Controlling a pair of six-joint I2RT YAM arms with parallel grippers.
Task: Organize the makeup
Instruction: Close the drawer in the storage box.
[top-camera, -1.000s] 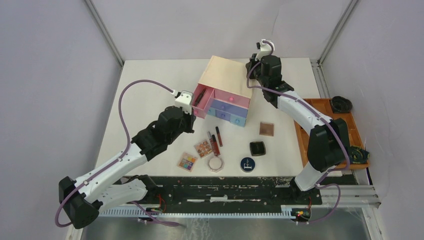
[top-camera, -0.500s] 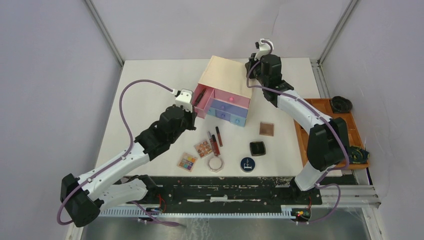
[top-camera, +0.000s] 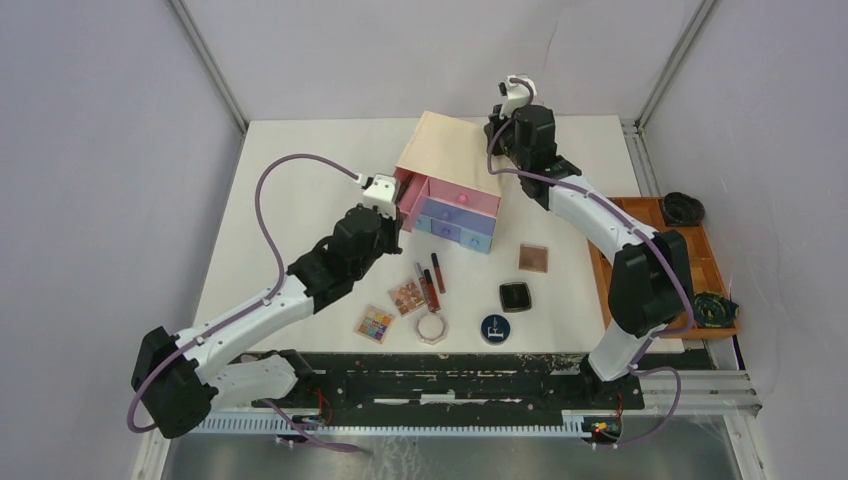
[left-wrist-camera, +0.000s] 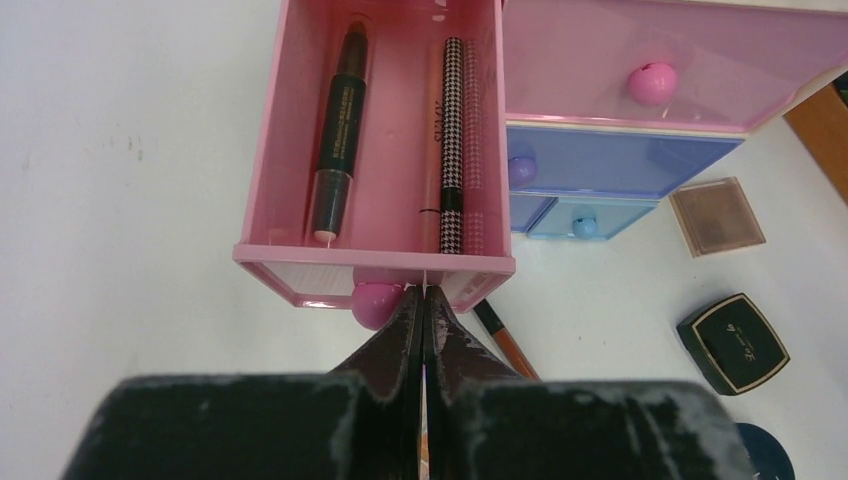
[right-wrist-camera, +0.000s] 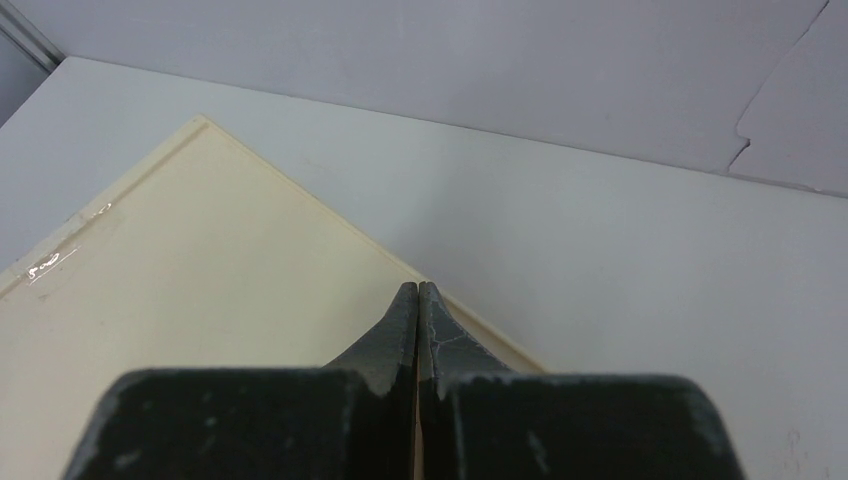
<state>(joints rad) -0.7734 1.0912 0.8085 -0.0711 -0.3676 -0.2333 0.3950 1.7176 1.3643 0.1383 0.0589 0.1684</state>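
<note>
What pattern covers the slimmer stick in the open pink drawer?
The slimmer stick is black-and-white houndstooth; left wrist view.

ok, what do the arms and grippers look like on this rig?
The left arm and right arm match: white links, black joints, purple cable looped alongside, white camera block at the wrist. The fingers are dark grey, tapered, scuffed.

A robotics lab test cell: plain grey panel walls (top-camera: 90, 150) on aluminium posts (top-camera: 208, 62) enclose a white table (top-camera: 290, 190)
</note>
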